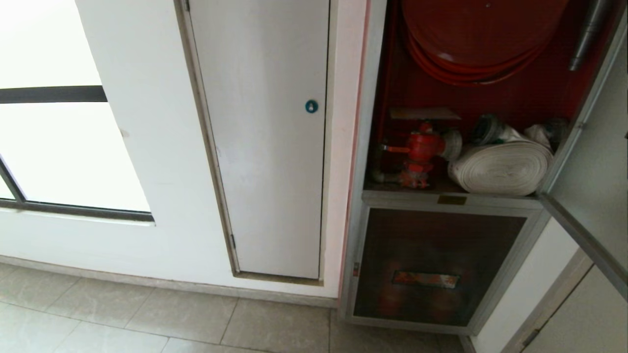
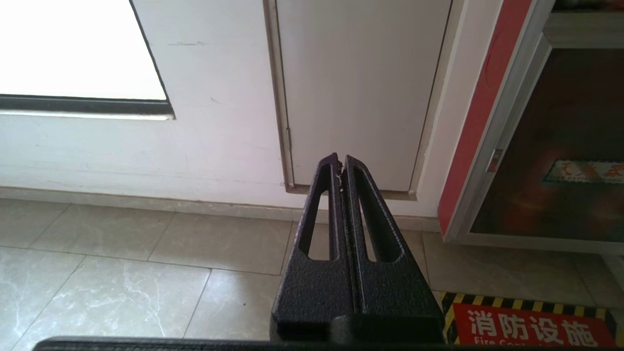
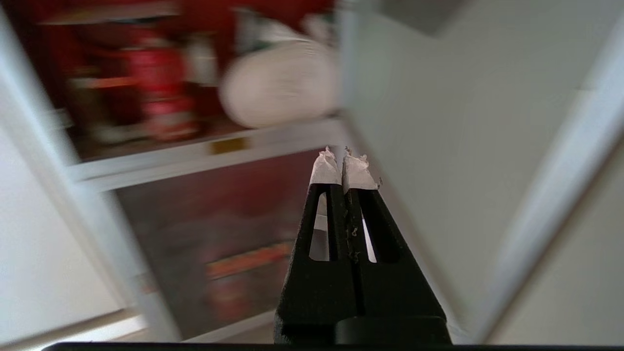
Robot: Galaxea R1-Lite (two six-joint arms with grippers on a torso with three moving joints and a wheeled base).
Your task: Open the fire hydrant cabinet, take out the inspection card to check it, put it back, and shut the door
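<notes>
We see the fire hydrant cabinet (image 1: 373, 98) with its upper door (image 1: 596, 162) swung open to the right. Inside on the shelf, the red valve (image 1: 421, 147) stands at the left edge, with the white rolled hose (image 1: 500, 166) beside it; the red hose coil (image 1: 476, 39) hangs above. The inspection card lies flat on top of the red valve. The lower tinted-glass panel (image 1: 431, 267) is closed. The right gripper (image 3: 344, 163), jaws pressed together and empty, points at the cabinet's shelf edge. The left gripper (image 2: 340, 163), jaws likewise closed and empty, faces the plain white door (image 2: 360, 87) above the tiled floor (image 2: 122, 273).
</notes>
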